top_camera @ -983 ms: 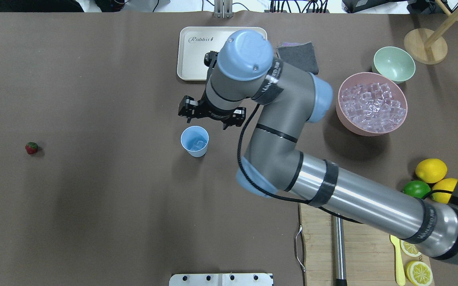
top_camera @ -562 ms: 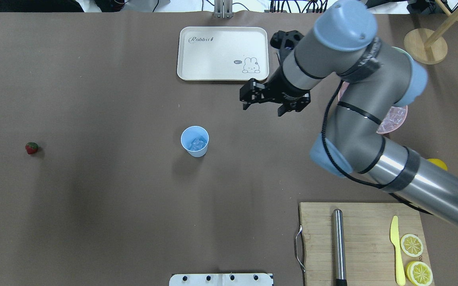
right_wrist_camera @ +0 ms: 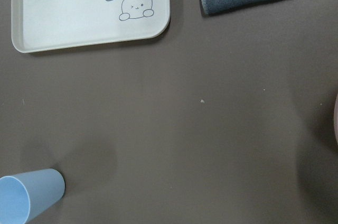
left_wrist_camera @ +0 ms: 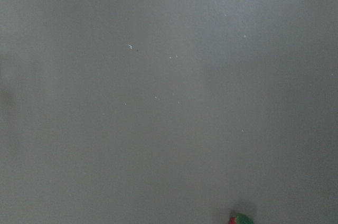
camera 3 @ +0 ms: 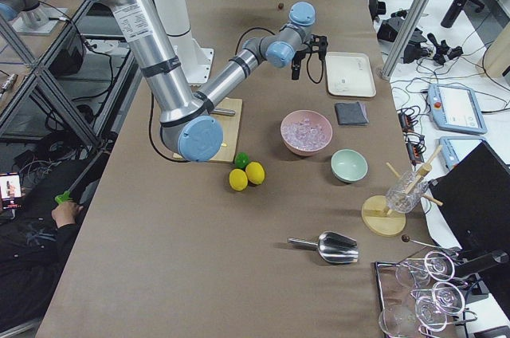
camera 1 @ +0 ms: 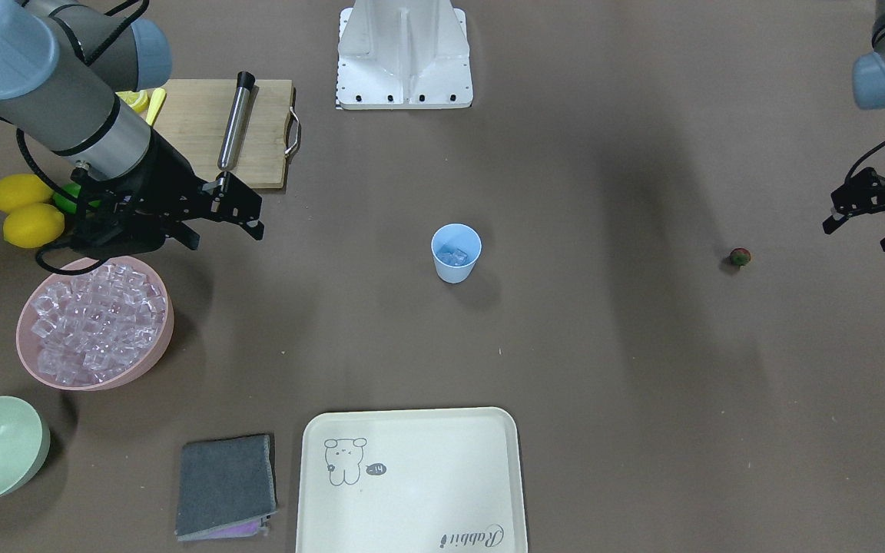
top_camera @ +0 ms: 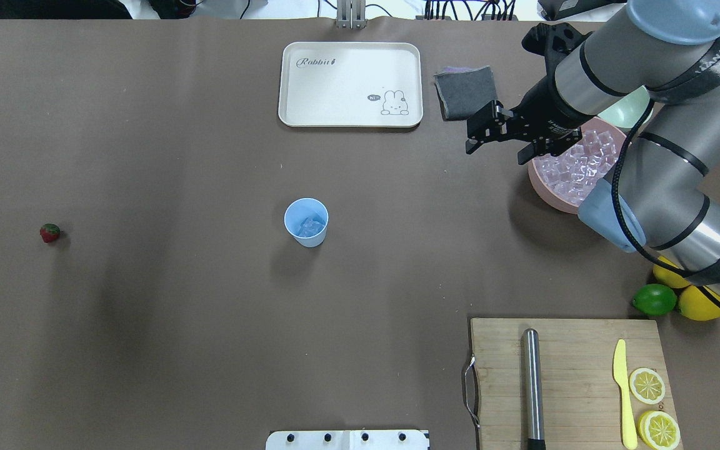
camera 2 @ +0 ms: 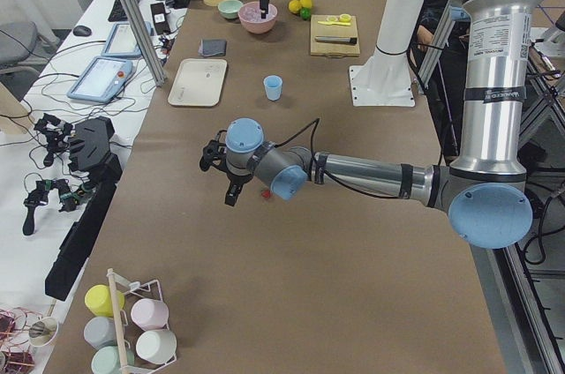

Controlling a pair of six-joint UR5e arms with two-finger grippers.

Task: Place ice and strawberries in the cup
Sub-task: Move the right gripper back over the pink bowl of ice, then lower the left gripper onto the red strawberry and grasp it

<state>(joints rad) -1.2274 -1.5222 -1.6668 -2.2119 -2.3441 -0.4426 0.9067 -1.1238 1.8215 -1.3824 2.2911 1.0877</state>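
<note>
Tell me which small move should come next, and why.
Probably bring the open left claw over the small dark red strawberry and lower it: clear ice cubes already lie in the light blue plastic cup, the berry lies outside it.

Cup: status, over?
Right claw open, empty, by ice bowl. Left claw open, near berry. Cup holds ice; berry on table. Nothing between them.
</note>
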